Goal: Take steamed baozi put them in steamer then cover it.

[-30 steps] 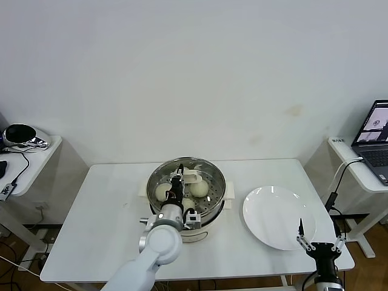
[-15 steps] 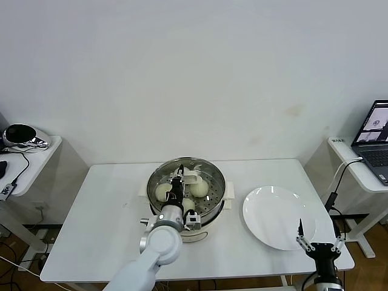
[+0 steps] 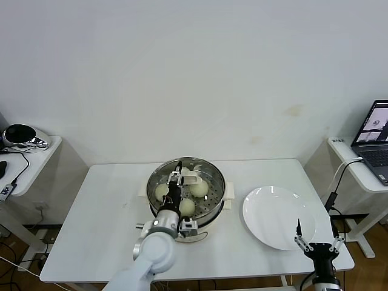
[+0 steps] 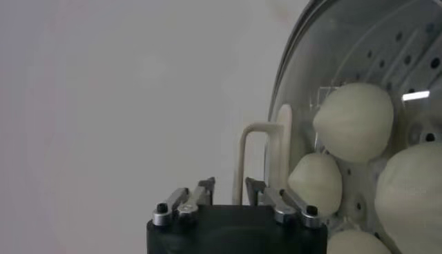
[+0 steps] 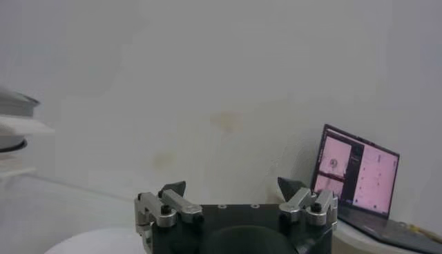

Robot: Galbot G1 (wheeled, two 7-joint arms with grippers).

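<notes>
The steamer [image 3: 207, 217] stands mid-table with the cover on it. The cover's cream handle [image 3: 193, 178] shows at its centre. Four steamed baozi [image 3: 161, 191] [image 3: 199, 188] [image 3: 187, 207] show through the glass, and the left wrist view also shows baozi [image 4: 353, 121] inside. My left gripper [image 3: 175, 177] hovers over the cover beside the handle [image 4: 257, 155]. Its jaws [image 4: 229, 185] stand open, with one leg of the handle in the gap and not pinched. My right gripper [image 3: 317, 237] waits open at the table's front right corner, empty [image 5: 231, 186].
A flat white plate [image 3: 279, 217] lies right of the steamer, just beyond the right gripper. A laptop [image 3: 376, 136] sits on a side desk at the far right. A small table with a black and silver object [image 3: 21, 134] stands at the far left.
My left gripper, shut on the cover's handle a second ago, has opened and let it go. The left arm has drawn back slightly. The right arm has barely moved.
</notes>
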